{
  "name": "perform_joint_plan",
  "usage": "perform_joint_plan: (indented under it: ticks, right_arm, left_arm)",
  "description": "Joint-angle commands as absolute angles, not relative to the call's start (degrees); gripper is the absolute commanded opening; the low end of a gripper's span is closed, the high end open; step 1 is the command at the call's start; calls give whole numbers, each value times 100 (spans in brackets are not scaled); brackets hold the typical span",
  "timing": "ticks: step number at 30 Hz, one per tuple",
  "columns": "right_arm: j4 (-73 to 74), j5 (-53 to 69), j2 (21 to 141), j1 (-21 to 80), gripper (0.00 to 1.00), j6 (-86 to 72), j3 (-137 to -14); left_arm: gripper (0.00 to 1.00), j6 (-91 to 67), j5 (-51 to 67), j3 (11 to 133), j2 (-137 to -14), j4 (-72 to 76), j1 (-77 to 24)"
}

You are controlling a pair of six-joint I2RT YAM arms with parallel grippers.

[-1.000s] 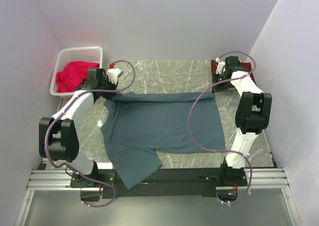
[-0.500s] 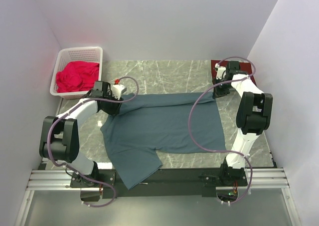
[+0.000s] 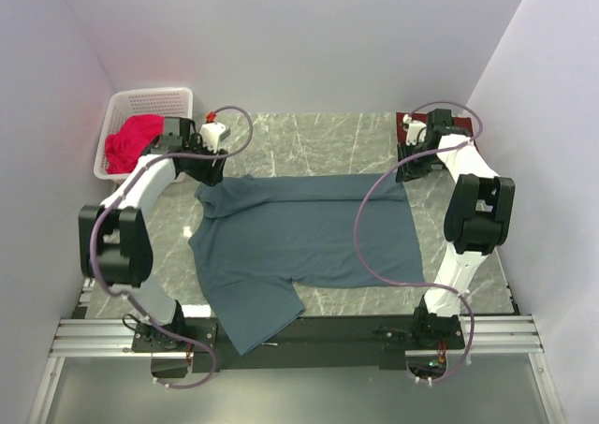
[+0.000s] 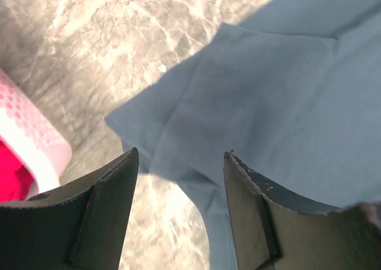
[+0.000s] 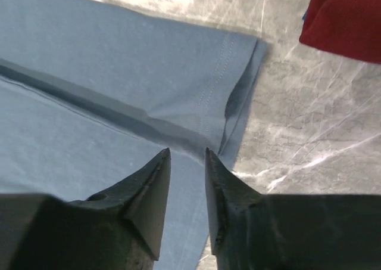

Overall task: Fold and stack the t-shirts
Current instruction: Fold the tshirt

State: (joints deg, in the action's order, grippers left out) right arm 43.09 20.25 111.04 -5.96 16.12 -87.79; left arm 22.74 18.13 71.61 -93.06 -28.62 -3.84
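Grey veined marble forms the tabletop [image 3: 318,138], which is enclosed by pale lilac walls [image 3: 299,40] on 3 sides. At its middle the slate blue-grey t-shirt [image 3: 299,241] is spread flat, and every other place is given from it. Its far edge is doubled over into a narrow folded band that runs from one far corner to the other. 1 sleeve is seen sticking out at its left side, and its near left portion is draped past the table edge onto the black bar [image 3: 356,335] where the 2 arm bases are bolted.

The left gripper [image 4: 178,180] is held just above the shirt's far left corner, pointing down. Its 2 fingers are spread wide and nothing is clamped between them. In the left wrist view the folded corner is seen lying on the marble beneath the gap.

The right gripper [image 5: 186,157] is held over the shirt's far right corner. Its fingers are parted by only a narrow gap, through which the cloth is seen lying flat, and no cloth is pinched.

Beyond the shirt's far right corner, apart from it, the dark maroon t-shirt [image 5: 348,16] is laid on the marble, partly hidden by the right arm in the top view. Beyond the shirt's far left corner a white mesh basket [image 3: 154,98] is set, and a bright red cloth [image 3: 131,141] is bundled inside it.
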Motion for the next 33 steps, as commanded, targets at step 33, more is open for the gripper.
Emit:
perform_joint_plan:
  ticks: [33]
  right_arm:
    - [4553, 2294, 11162, -150, 17, 1345, -9167]
  left_arm:
    - [34, 1652, 1081, 7198, -10503, -3340, -70]
